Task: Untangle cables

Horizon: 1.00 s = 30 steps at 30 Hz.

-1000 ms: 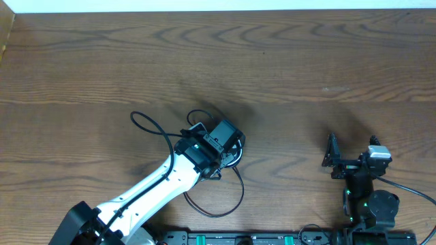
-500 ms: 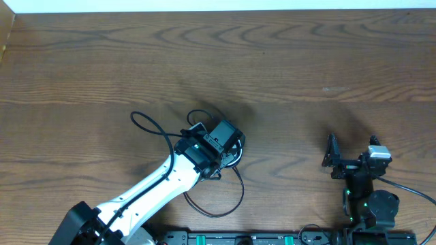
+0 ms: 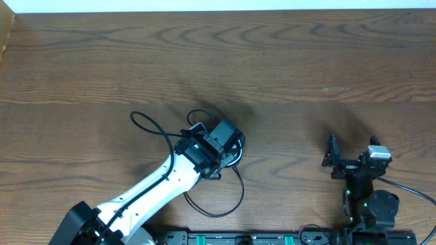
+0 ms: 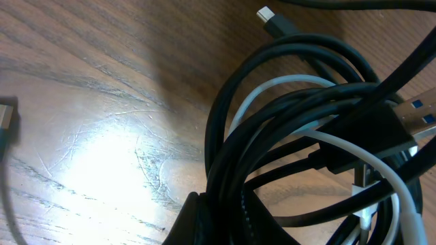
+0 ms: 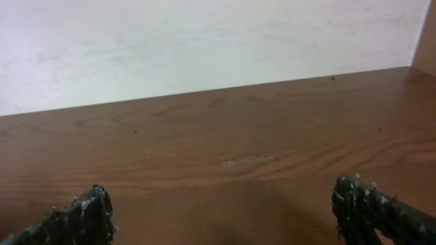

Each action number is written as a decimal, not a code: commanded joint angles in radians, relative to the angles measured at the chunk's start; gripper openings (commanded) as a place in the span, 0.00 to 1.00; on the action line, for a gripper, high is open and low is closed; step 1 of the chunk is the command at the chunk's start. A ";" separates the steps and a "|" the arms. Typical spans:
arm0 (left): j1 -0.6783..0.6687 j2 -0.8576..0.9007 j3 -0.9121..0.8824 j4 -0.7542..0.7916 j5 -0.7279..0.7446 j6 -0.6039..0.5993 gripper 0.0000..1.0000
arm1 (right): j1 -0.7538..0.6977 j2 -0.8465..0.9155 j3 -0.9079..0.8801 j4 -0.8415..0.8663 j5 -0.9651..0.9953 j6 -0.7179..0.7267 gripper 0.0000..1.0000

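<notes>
The cables [image 4: 300, 129] are held up as a tangled bundle of black cords and one white cord above the wood table. A small white plug end [image 4: 271, 19] sticks out at the top and a metal USB plug [image 4: 419, 112] at the right. My left gripper [image 4: 228, 221] is shut on black strands at the bundle's lower edge. In the overhead view the left gripper [image 3: 221, 141] covers the bundle, and black cable loops [image 3: 146, 124] trail left and toward the front [image 3: 228, 201]. My right gripper [image 3: 351, 153] is open and empty, far to the right of the cables; it also shows in the right wrist view [image 5: 221, 194].
Another plug end [image 4: 7, 121] lies at the left edge of the left wrist view. The table's back edge meets a white wall [image 5: 204, 41]. The arm bases and a black rail [image 3: 245, 238] sit along the front edge.
</notes>
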 commanded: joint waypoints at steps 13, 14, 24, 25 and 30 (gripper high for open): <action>0.003 0.003 0.015 -0.012 -0.002 -0.002 0.07 | 0.006 0.000 -0.002 -0.004 0.001 0.012 0.99; 0.003 0.003 0.015 -0.014 -0.002 -0.002 0.08 | 0.006 0.000 -0.002 -0.004 0.001 0.012 0.99; 0.003 0.003 0.015 -0.018 0.032 -0.002 0.07 | 0.006 0.000 -0.002 -0.004 0.001 0.012 0.99; 0.003 0.002 0.015 -0.018 0.056 -0.002 0.08 | 0.006 0.000 -0.002 -0.004 0.001 0.012 0.99; 0.003 0.001 0.015 -0.018 0.182 -0.081 0.07 | 0.006 0.000 -0.002 -0.004 0.001 0.012 0.99</action>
